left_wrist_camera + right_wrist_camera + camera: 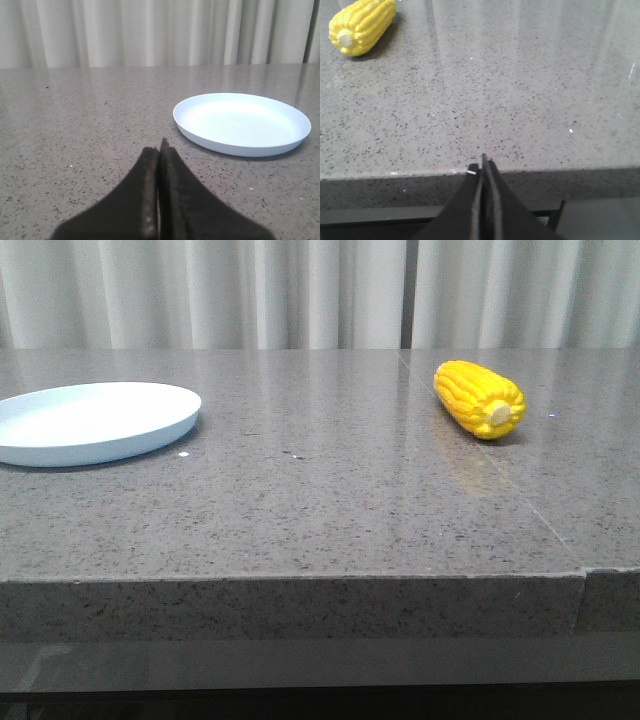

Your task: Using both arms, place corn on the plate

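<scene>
Nearest in each wrist view are the black fingers themselves. On the left gripper (160, 150) the two fingers (148, 200) are pressed flat together with nothing between them, their tips high over the grey speckled counter (320, 500). On the right gripper (483, 165) the fingers (470, 205) are likewise closed tight on nothing, and their tips sit at the counter's near edge, with the dark front face of the slab just beneath them. Neither arm shows in the front view.

Ahead of the left fingers and off to one side lies the plate (242, 148), round, shallow and pale blue-white with a low raised rim, resting flat on the counter well apart from the tips. From the front the plate (150, 435) sits toward the counter's left edge, partly cut off by the frame, and holds nothing.

The corn (478, 398) lies on its side on the right half of the counter, toward the far edge, with its pale cut end turned to the near right. It is a short, glossy yellow cob with rows of kernels, and a faint reflection shows on the polished stone below it. From the right wrist the corn (362, 26) is far from the closed fingers, untouched. Corn and plate are well apart, with bare counter between them. Pale pleated curtains (200, 290) hang behind the far edge.
</scene>
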Controlling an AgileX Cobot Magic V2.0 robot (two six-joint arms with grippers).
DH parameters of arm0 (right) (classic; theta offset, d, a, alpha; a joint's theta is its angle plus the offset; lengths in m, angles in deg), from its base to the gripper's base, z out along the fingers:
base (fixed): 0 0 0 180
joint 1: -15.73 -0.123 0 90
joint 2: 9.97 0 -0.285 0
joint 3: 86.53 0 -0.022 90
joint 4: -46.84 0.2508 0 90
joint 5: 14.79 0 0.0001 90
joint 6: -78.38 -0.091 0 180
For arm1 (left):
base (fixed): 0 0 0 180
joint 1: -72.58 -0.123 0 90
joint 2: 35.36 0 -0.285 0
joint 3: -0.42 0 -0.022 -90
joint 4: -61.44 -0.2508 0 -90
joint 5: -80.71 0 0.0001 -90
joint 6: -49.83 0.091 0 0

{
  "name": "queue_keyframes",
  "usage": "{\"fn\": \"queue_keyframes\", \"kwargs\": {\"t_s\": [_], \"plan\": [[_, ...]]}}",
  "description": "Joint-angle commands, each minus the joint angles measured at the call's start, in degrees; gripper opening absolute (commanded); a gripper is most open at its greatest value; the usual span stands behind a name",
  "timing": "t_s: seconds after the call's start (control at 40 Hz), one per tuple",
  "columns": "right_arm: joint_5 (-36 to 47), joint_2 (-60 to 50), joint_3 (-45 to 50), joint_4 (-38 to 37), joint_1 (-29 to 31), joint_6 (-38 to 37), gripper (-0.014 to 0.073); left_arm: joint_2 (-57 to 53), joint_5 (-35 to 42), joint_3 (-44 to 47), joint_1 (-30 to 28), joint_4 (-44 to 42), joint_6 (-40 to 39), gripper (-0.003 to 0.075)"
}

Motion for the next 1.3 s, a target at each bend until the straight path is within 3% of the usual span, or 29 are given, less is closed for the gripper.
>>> {"fn": "queue_keyframes", "kwargs": {"t_s": [0.0, 1.05, 1.15, 1.27], "plan": [[4.6, -0.7, -0.9, -0.6, 0.1, 0.5, -0.0061, -1.1, 4.4, 0.2, -0.2, 0.5, -0.2, -0.0020], [6.2, -0.7, -0.9, -0.6, 0.1, 0.5, -0.0061, -1.1, 5.0, 0.1, -0.2, 0.2, -0.2, -0.0020], [9.8, -0.7, -1.0, -0.6, 0.1, 0.5, -0.0061, -1.1, 6.7, 0.1, -0.2, 0.8, -0.2, -0.0020], [10.7, -0.7, -3.7, -0.6, 0.1, 0.5, -0.0061, -1.1, 15.0, -1.3, -0.2, 0.8, -0.2, -0.0020]]}}
